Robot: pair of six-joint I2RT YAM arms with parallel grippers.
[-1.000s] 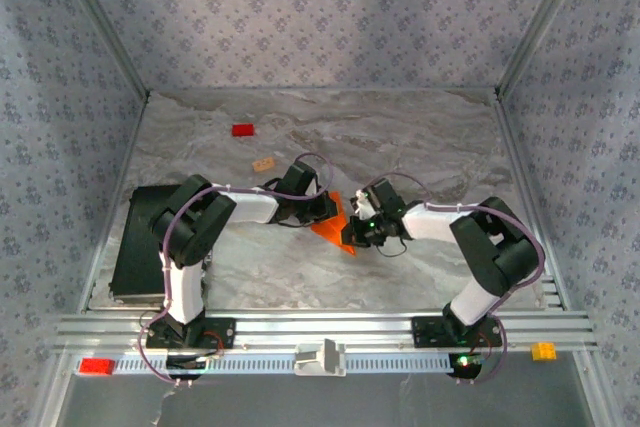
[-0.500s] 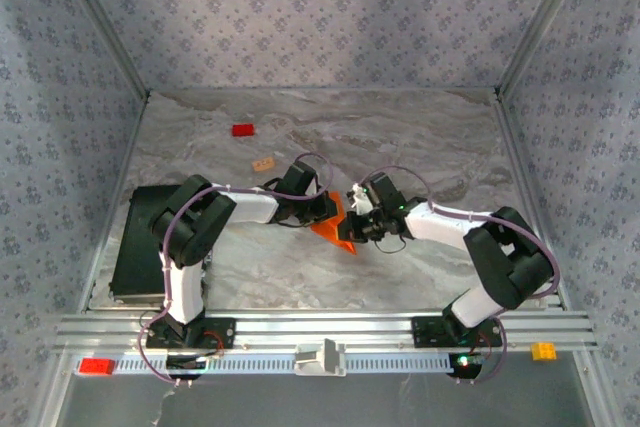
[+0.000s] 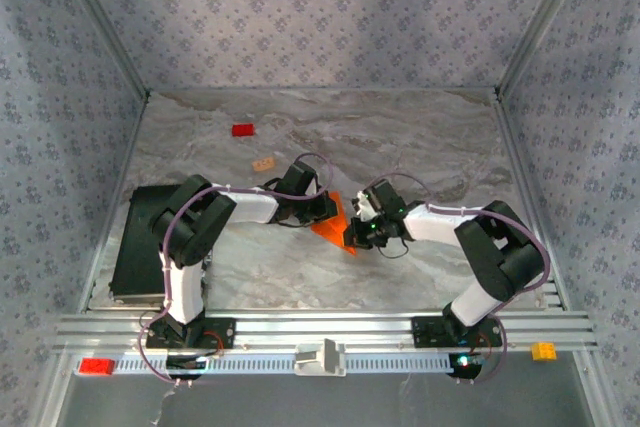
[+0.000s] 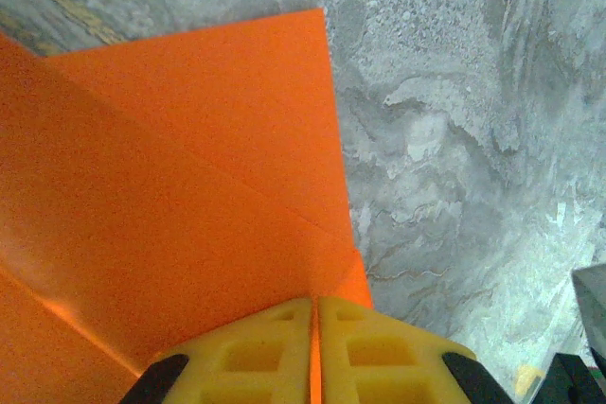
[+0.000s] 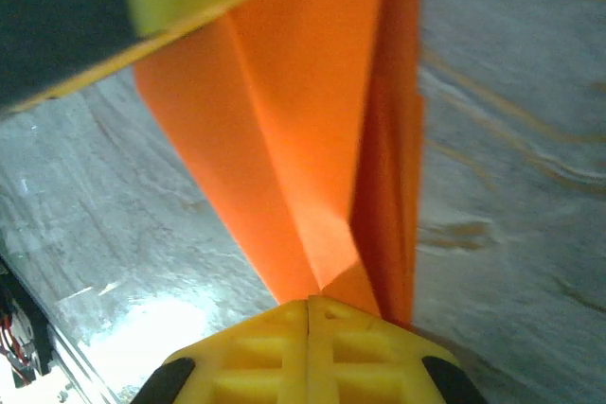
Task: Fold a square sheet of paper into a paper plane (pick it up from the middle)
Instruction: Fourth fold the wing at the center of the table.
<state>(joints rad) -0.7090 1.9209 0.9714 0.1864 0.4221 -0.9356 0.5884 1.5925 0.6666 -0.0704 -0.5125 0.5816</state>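
Observation:
The square sheet of paper (image 3: pixel 333 224), bright orange and folded with creases, is held between both grippers near the middle of the table. My left gripper (image 3: pixel 323 209) is shut on its left side. In the left wrist view a thin orange edge shows between the yellow fingertips of the left gripper (image 4: pixel 314 324), and the sheet of paper (image 4: pixel 180 196) spreads away over the marble. My right gripper (image 3: pixel 356 231) is shut at the paper's right side. In the right wrist view the creased paper (image 5: pixel 294 130) narrows down into the closed tips of the right gripper (image 5: pixel 310 314).
A small red block (image 3: pixel 242 130) and a small tan block (image 3: pixel 264 164) lie at the back left. A black box (image 3: pixel 135 247) sits at the left edge beside the left arm. On the front rail are a red block (image 3: pixel 97 366) and a yellow block (image 3: pixel 543 351).
The right arm's elbow swung outward and came back, and its gripper shifted slightly along the paper's edge. The left arm and the paper stayed put.

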